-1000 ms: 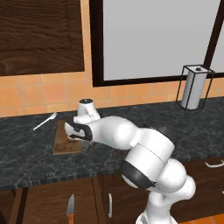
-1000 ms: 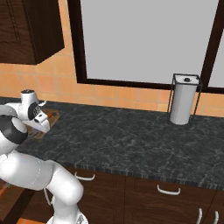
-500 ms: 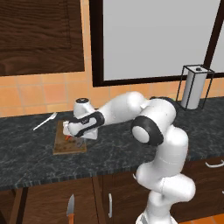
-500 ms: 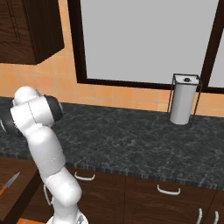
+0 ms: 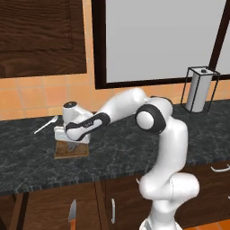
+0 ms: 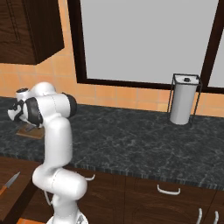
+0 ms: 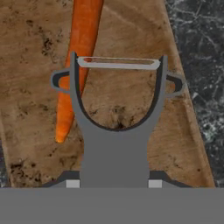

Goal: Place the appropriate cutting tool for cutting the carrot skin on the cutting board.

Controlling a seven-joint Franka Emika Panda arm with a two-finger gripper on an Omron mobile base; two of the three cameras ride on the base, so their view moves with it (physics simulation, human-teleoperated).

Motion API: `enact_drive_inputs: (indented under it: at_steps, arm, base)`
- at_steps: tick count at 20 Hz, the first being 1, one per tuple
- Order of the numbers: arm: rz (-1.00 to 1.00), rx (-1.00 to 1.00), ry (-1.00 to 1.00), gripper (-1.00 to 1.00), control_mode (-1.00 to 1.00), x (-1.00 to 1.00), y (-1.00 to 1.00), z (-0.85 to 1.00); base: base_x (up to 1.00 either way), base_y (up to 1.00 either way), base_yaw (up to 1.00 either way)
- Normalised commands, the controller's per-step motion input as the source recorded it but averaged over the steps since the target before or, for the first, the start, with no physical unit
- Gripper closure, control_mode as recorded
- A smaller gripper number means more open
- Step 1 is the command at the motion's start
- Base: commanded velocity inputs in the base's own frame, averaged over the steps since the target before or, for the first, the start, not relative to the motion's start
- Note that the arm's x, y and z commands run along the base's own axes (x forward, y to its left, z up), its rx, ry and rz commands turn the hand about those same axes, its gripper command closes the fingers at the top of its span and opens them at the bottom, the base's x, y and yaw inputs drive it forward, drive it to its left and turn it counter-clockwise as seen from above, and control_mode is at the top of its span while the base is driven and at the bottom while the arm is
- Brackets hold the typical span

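A white robot arm reaches left across a dark speckled counter [image 5: 134, 143] in a rendered kitchen, its pincer [image 5: 68, 140] lowered over a wooden cutting board [image 5: 78, 153] near the tiled back wall.

From the hand camera, the pincer [image 7: 114, 183] is clenched on the handle of a grey metal peeler [image 7: 116, 144], whose forked head and thin crossbar blade stand over the board's [image 7: 35, 57] brown grain. An orange carrot [image 7: 78, 48] lies on the board beside the peeler, its pointed tip toward the lower left of that view and its body passing behind the left prong. Whether the peeler touches the wood cannot be told. The dark counter [image 7: 201, 65] shows past the board's right edge.

A white fork [image 5: 46, 125] rests on the counter left of the board, apart from it. An orange-handled knife [image 5: 72, 218] shows low in front of the dark cabinets. A paper towel roll in a wire holder [image 5: 200, 90] stands well away at the right end, below the window.

From the right base camera, the arm's elbow hides most of the board [image 6: 31, 133].
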Motion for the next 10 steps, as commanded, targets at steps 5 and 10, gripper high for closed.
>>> enact_drive_inputs:
  at_steps: [5,10]
  arm:
    - [0.0,0.0,0.0,1.0,-1.0,0.01,-0.02,-0.12]
    - [0.0,0.0,0.0,1.0,-1.0,-0.22,-0.39,-0.26]
  base:
    - [0.0,0.0,0.0]
    - [0.0,0.0,0.0]
